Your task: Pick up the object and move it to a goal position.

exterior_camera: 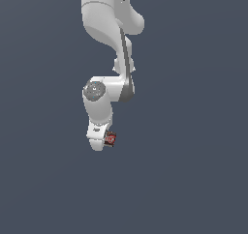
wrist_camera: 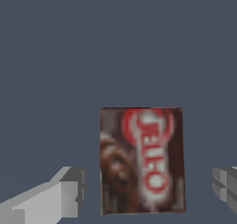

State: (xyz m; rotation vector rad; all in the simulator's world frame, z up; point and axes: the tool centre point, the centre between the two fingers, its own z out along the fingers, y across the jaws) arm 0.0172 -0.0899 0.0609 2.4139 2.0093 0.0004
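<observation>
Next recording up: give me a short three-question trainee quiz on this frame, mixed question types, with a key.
1. True or false: in the wrist view, both fingers of the hand are pressed against the brown box.
2. Multiple choice: in the wrist view the box lies A) between the two fingers, with a gap on each side; B) outside both fingers; C) out of sight.
3. Short answer: in the exterior view, on which side of the hand does the box show?

Key
1. False: bare floor shows between each finger and the box.
2. A
3. The exterior view's right; whether it touches the hand there cannot be told.
</observation>
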